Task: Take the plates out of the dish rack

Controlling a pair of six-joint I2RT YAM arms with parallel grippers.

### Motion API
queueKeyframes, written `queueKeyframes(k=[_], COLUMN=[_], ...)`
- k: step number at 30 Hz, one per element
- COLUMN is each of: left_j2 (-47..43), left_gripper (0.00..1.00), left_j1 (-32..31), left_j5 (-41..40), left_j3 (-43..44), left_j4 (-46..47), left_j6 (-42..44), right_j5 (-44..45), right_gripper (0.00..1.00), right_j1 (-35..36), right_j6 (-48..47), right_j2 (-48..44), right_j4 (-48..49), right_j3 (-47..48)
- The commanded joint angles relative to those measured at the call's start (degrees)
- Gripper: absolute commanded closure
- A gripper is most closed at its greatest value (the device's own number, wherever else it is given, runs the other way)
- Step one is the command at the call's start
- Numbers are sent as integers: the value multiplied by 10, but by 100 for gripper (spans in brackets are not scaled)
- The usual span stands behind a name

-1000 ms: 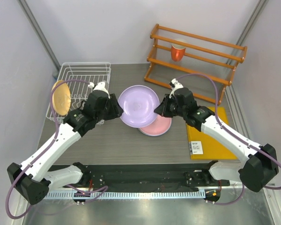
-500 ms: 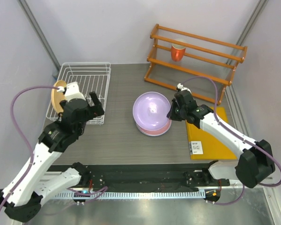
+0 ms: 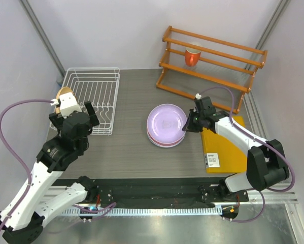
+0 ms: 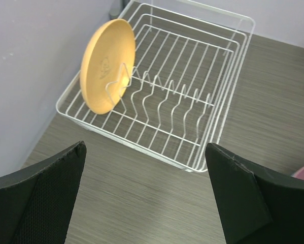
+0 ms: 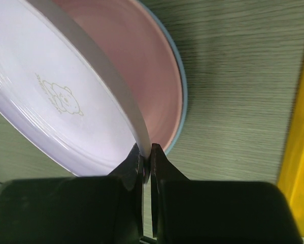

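R gripper (image 5: 146, 152), pinching purple plate (image 3: 166, 121) by rim, has lowered it onto pink plate (image 5: 141, 66); L gripper (image 4: 144, 152), wide open/empty, is back at rack (image 4: 192, 66) w/ last orange plate (image 4: 107, 66).

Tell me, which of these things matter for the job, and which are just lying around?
Job: dish rack, orange-yellow plate standing in it, purple plate, pink plate, blue plate.
Lying about: wooden shelf, orange-red cup, yellow board.

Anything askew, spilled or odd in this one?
Only the lilac plate: it sits tilted over the pink plate, one rim raised, pinched by the right hand. Nothing spilled or damaged; the orange-yellow plate stands on edge in the dish rack.
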Motion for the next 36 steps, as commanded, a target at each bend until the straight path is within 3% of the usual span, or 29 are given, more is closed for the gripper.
queueKeyframes(k=[1, 9, 14, 18, 21, 32, 36], left_j2=[20, 42, 61, 93, 134, 300, 324], left_gripper=[1, 1, 1, 0, 1, 1, 10], left_j1=[0, 24, 95, 218, 274, 383, 402], left_j5=[-70, -59, 0, 71, 84, 116, 114], left_j3=[-6, -20, -27, -25, -11, 23, 16], left_j4=[19, 64, 104, 135, 160, 255, 286], left_j6=[33, 59, 98, 122, 149, 186, 202], right_j5=[-65, -71, -36, 38, 67, 87, 88], right_gripper=[93, 47, 36, 30, 28, 27, 27], right_j1=[-2, -4, -4, -5, -5, -4, -5], right_j6=[1, -4, -25, -43, -49, -53, -55], right_j2=[9, 18, -12, -70, -109, -133, -120], right_j4=[49, 54, 22, -28, -56, -65, -62], right_j3=[-2, -12, -9, 7, 11, 1, -7])
